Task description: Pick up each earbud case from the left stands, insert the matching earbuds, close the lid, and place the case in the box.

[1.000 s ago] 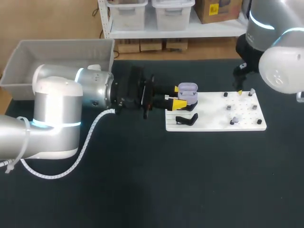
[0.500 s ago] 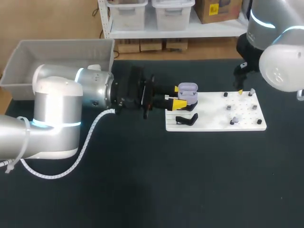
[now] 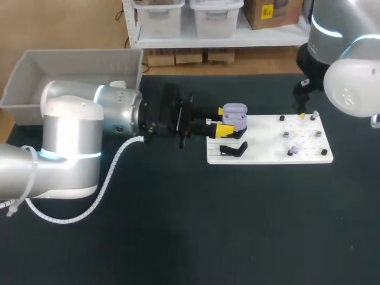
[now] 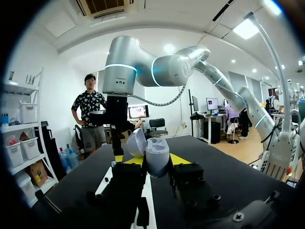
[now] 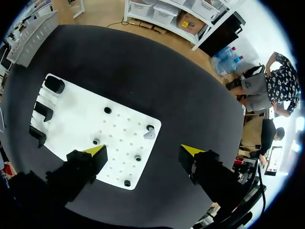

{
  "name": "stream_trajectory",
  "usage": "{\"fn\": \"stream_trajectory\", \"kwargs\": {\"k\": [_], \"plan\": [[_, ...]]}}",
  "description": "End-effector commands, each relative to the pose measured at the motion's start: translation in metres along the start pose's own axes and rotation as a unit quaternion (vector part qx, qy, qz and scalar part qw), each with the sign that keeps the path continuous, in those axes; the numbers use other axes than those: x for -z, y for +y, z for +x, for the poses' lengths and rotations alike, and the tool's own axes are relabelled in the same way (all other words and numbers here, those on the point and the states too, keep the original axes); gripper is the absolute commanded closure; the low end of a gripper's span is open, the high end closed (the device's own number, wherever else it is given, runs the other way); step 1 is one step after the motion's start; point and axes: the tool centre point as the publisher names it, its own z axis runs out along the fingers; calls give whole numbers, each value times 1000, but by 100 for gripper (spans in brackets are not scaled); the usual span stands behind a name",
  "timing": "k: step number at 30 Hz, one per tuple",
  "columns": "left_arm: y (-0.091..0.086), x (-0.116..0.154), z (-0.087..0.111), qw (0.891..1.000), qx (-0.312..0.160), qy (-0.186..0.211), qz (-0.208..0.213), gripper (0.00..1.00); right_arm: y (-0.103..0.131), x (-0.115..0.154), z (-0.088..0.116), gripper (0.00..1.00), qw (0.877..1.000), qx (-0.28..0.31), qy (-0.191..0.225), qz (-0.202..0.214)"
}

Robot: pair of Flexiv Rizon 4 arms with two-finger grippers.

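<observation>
Left claw [image 3: 224,120] is clamped on the open lavender earbud case [image 3: 235,113] at the left edge of the white board [image 3: 270,155]. Right claw [image 3: 300,111], spread apart, hangs above its far right corner.

- The table [image 3: 178,237] was covered in a dark, matt sheet, cloth-like and without shine.
- The board [image 3: 270,155] looked like smooth white plastic with a matt face.
- The earbud case [image 4: 156,155] was lavender plastic, smooth, with a soft sheen on its lid.
- My left arm [image 3: 71,136] had a silvery, metal-looking shell with a satin finish; its cable [image 3: 110,172] ran in a white plastic spiral wrap.
- My left gripper [image 4: 151,160] had flat, matt yellow fingertips [image 4: 178,158] on dull black parts.
- The box [image 3: 77,62] was pale grey plastic, matt.
</observation>
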Motion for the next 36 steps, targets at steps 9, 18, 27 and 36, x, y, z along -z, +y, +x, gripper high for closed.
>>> {"fn": "stream_trajectory", "kwargs": {"k": [9, 18, 27, 36], "plan": [[-2, 0, 0, 1000, -1, -1, -3, 100, 1, -11, -3, 14, 1000, 9, -1, 20], [-2, 0, 0, 1000, -1, -1, -3, 100, 0, -17, -8, 55, 999, 17, 8, 26], [-2, 0, 0, 1000, -1, -1, -3, 100, -1, -25, -9, 60, 999, 37, 16, 21], [-2, 0, 0, 1000, -1, -1, -3, 100, -5, -36, -8, 58, 999, 41, 25, 18]]}}
